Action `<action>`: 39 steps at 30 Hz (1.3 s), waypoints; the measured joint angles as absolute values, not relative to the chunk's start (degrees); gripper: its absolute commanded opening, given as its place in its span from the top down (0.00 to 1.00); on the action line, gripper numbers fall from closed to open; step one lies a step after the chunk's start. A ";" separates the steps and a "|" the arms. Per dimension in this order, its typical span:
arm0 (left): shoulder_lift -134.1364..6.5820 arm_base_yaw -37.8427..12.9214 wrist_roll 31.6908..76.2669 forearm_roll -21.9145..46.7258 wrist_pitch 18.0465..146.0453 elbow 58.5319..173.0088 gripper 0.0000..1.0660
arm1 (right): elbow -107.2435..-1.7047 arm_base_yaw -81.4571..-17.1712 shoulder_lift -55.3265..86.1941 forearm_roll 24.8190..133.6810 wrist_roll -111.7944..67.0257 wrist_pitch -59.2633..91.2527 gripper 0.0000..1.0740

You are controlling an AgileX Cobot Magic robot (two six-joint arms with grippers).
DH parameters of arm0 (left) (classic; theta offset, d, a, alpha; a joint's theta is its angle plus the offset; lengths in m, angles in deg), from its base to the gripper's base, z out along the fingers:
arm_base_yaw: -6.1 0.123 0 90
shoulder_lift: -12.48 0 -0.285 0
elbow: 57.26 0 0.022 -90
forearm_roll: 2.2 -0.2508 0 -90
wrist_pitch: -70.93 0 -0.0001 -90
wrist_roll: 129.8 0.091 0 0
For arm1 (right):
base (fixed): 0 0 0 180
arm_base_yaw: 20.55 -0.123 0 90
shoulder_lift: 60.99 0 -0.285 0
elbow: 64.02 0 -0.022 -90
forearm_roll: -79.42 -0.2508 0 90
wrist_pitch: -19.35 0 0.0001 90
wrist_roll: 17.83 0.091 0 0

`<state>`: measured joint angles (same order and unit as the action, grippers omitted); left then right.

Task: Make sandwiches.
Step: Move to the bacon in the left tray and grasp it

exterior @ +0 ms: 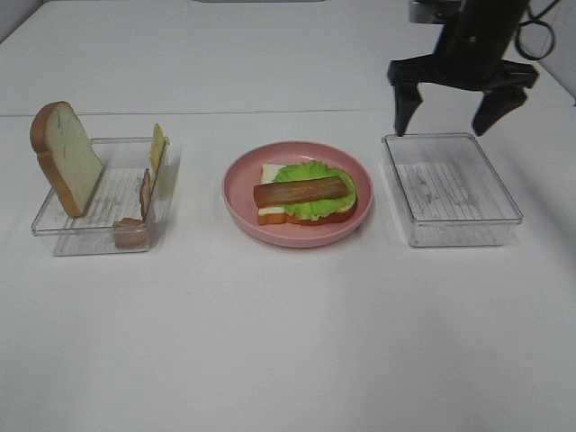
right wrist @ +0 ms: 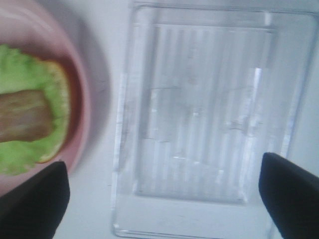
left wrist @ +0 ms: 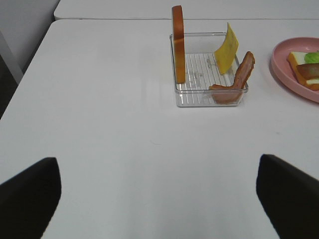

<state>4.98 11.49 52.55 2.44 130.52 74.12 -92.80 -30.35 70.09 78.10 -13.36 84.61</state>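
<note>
Two trays and one plate (exterior: 241, 211) were counted: the left tray (exterior: 90, 241) at 9 o'clock of the plate, the right tray (exterior: 450, 193) at 3 o'clock. One sandwich (exterior: 301, 193), topped by one meat strip, was seen on the plate. One bread slice (exterior: 67, 157), one cheese (exterior: 157, 147) and seemingly two meat pieces (exterior: 144, 193) were stood in the left tray. The right gripper (exterior: 443, 124), fingers spread, was hung above the right tray, the sandwich at its 8 o'clock. The left gripper (left wrist: 157, 164), fingers wide apart, was shown only by its wrist view.
</note>
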 measured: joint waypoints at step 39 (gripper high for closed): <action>4.98 11.49 52.55 2.44 130.52 74.12 0.06 | -29.95 -23.65 -15.39 76.61 -18.12 74.75 0.11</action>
<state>4.98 11.49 52.55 2.44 130.52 74.12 -29.95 -23.65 -15.39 76.61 -18.12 74.75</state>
